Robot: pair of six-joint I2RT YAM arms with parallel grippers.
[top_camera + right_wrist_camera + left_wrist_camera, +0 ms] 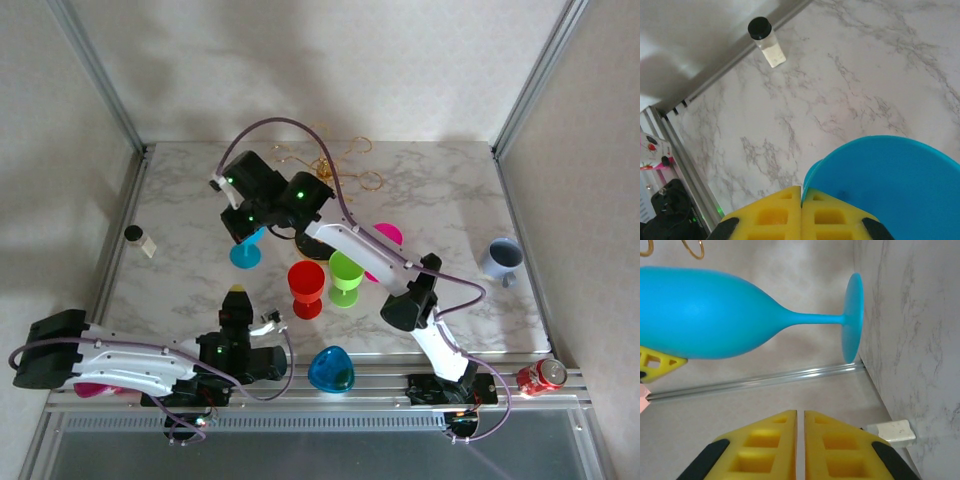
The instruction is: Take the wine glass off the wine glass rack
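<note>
Wine glass (245, 250) — matte blue, long-stemmed, upright near the rack (335, 165), foot well above the table (440, 190) — is mostly hidden under the right gripper (801, 191), whose fingers pinch its rim. The arm covers the rack's base. Left gripper (800, 415): 2 fingers nearly together, empty.

The table (190, 190) is white marble with grey veining, and the wine glass rack (340, 160) at upper centre is thin gold wire. Mid-frame the wine glass (246, 252) is turquoise, near a red goblet (306, 285), a lime-green goblet (346, 275) and a magenta glass (388, 236); the mug (503, 258) at right is grey-blue, the can (541, 376) at lower right red. The left gripper (800, 415) and right gripper (801, 192) are yellow with black patches.
</note>
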